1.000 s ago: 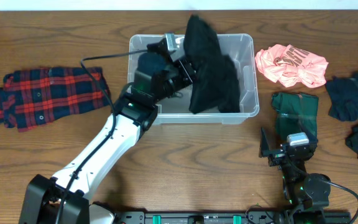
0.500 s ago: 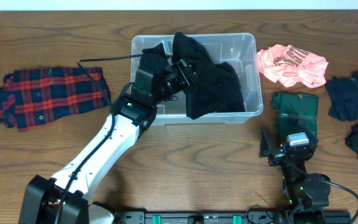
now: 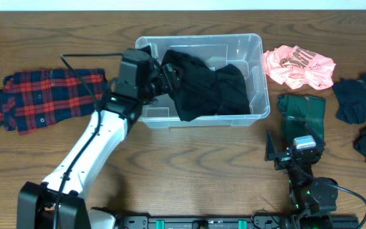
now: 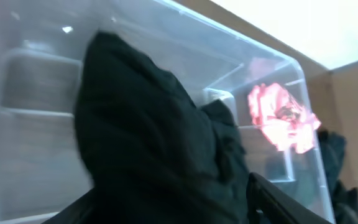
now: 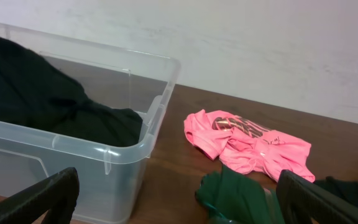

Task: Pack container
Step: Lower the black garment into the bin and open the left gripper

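The container (image 3: 260, 76) is a clear plastic bin at the middle back of the table. A black garment (image 3: 211, 92) lies crumpled inside it, spread from left of the middle to near the right wall. My left gripper (image 3: 164, 75) reaches over the bin's left rim. It is open, and the garment (image 4: 142, 143) bulges between its two spread fingers (image 4: 272, 199). My right gripper (image 3: 295, 152) is held still above the table at the front right. It is open with nothing in it (image 5: 179, 211) and looks toward the bin (image 5: 104, 155).
A red plaid shirt (image 3: 46, 98) lies flat at the left. Right of the bin are a pink shirt (image 3: 297, 67) and a dark green garment (image 3: 302, 117). Dark navy clothes (image 3: 361, 95) are piled at the right edge.
My left gripper has opened and let go of the black garment. The garment has sunk from above the rim down into the bin. The left arm has drawn back to the left.
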Robot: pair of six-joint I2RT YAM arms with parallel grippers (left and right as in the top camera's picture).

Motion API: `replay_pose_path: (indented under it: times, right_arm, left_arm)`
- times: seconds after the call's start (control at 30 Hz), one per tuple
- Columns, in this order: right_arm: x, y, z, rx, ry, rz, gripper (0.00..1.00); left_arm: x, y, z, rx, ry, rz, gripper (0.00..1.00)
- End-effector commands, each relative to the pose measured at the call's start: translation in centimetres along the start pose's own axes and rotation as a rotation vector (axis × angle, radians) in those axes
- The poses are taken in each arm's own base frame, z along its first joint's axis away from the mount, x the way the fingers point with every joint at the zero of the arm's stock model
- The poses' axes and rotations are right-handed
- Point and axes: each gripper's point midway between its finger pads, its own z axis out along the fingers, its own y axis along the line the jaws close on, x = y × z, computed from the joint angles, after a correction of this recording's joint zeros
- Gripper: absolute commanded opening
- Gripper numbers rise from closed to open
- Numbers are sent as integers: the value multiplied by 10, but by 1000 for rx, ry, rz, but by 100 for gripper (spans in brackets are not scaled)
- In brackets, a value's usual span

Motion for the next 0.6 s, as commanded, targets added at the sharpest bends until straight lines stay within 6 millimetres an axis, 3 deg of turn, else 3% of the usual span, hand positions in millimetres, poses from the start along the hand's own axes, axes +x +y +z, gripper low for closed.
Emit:
replay_pose_path:
  times: [0.0,0.27,0.43,0.57]
  right_arm:
    - [1,-4,0,17,2,15,99]
    - [1,-4,0,17,2,15,99]
    - [1,-4,0,17,2,15,99]
    - [1,-4,0,17,2,15,99]
  left_arm:
    - [-46,-23,-24,25,-104,213,63]
    - [-78,-31,-52,-91,-135,440,63]
    - [-69,-26,-57,-126,-71,511,63]
    - [-57,-1,-60,-230,-3,504,63]
